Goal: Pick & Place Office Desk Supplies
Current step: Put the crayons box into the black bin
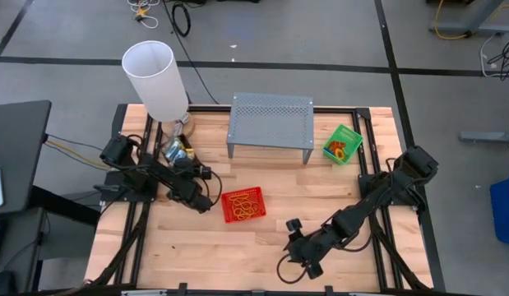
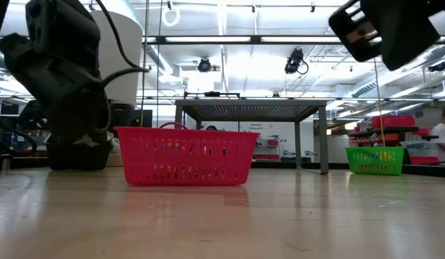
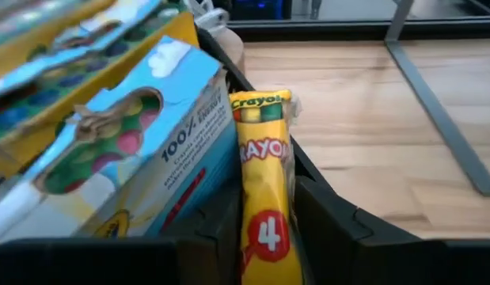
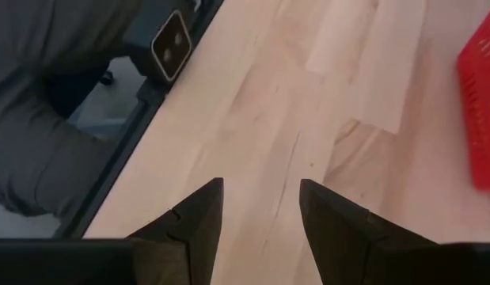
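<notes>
Left gripper (image 1: 206, 203) low over the light wooden table (image 1: 262, 247), just left of the small red mesh tray (image 1: 242, 205), jaws part open around the slim yellow-and-green crayon box (image 3: 264, 198), upright but not yet gripped between the two dark fingers (image 3: 328, 229). Close beside the crayon box in the left wrist view, light-blue and green packets (image 3: 142, 134) printed with coloured dots, packed into a black box (image 3: 252, 87) whose rim shows behind them. In the red tray, a loose tangle of thin orange and yellow rubber bands (image 1: 244, 207); tray at the table's middle, in front of the grey perforated metal stand (image 1: 270, 119). At the right rear, beside the stand, the small green mesh tray (image 1: 343, 143), holding red and orange bits too small to make out. At the left rear, the tall white cylindrical lampshade (image 1: 155, 78), tilted. Right gripper (image 1: 297, 247) near the table's front edge, well apart from both trays, above bare wood, jaws part open and empty, fingers (image 4: 197, 222) clear in the right wrist view, the red tray's edge (image 4: 480, 111) off to one side.
</notes>
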